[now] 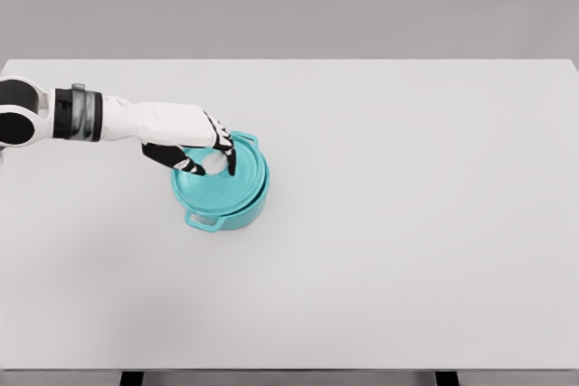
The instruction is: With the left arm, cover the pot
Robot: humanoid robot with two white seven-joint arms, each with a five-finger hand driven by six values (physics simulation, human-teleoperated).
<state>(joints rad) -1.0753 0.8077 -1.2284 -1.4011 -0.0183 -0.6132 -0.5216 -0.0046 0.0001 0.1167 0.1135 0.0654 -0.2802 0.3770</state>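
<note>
1. Head view: the teal pot [220, 189] is sitting left of centre on the white table [407, 223], with the lid [226, 176] resting on it.
2. The left hand [194, 151] is reaching in from the left, fingers curling around the pale lid knob [213, 163].
3. Judgement: the lid is looking rigid, weighty and smooth; the knob is offering the only secure hold.
4. The right arm is not showing.

Illumination bright, even and diffuse, with no single source direction evident; the white bench [380, 223] is near overexposed but shows no glare spots. Shadows very faint: a soft grey patch just left of the teal pot [220, 189]. Render sharp throughout, with no blur and straight bench edges.
</note>
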